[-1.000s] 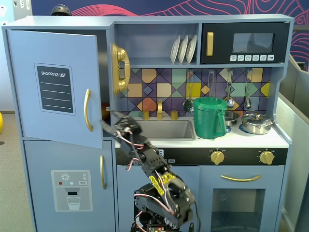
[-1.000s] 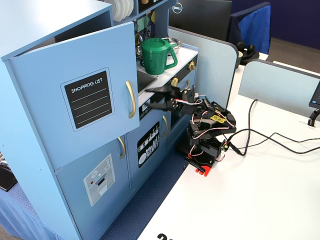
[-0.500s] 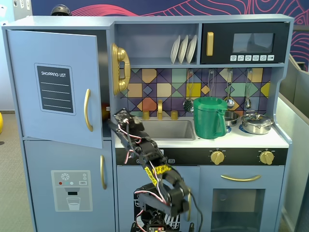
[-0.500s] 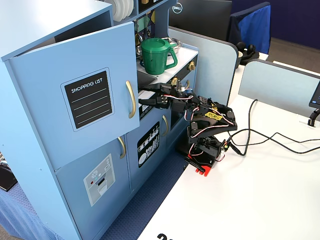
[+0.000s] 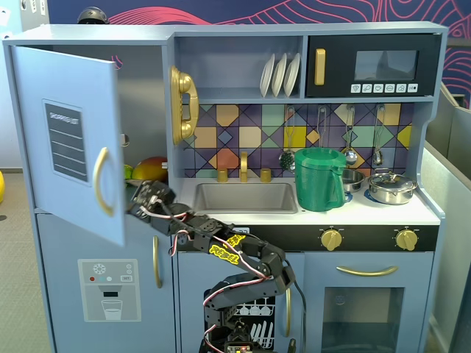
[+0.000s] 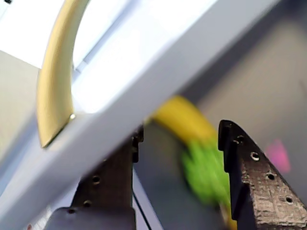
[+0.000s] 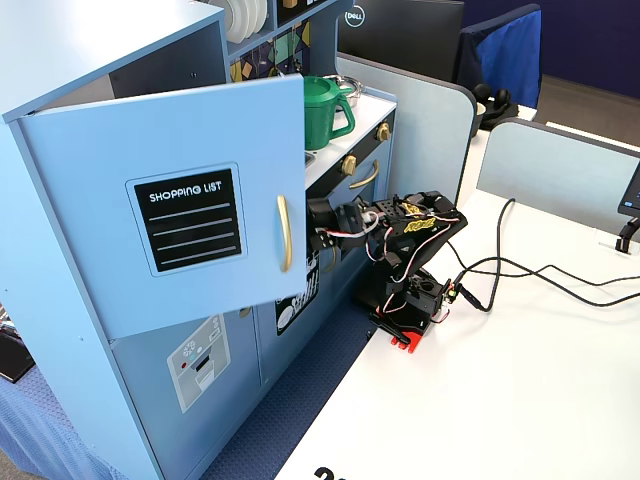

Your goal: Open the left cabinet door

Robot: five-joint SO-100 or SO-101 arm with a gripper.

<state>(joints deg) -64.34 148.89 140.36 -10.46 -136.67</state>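
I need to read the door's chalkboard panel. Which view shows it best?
A fixed view shows the chalkboard panel nearly face-on, "SHOPPING LIST" legible. In the other fixed view the panel is foreshortened and unreadable. The wrist view shows the gold handle and door edge, but not the panel.

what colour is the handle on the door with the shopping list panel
Gold. The curved handle on the left cabinet door shows best in a fixed view, and close-up in the wrist view.

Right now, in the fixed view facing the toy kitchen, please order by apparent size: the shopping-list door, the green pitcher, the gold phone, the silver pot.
1. left cabinet door, though nearness enlarges it.
2. green pitcher.
3. gold phone.
4. silver pot.
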